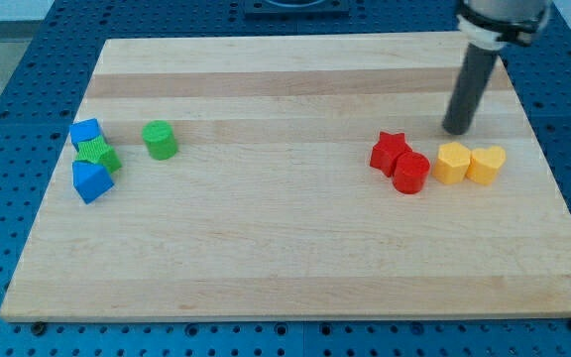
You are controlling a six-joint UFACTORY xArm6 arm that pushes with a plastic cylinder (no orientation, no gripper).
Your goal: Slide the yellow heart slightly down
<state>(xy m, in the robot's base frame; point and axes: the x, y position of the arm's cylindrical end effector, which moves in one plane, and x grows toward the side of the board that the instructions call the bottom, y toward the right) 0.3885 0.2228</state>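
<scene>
The yellow heart (487, 163) lies at the view's right, touching a yellow hexagon-like block (452, 163) on its left. My tip (456, 130) rests on the board just above the yellow hexagon block and up-left of the yellow heart, a small gap away from both. The rod rises from it toward the view's top right.
A red star (389, 151) and a red cylinder (410, 172) sit left of the yellow blocks. At the view's left are a green cylinder (160, 140), a green star (98, 155), a blue block (85, 132) and another blue block (91, 180). The wooden board (285, 248) lies on a blue pegboard surface.
</scene>
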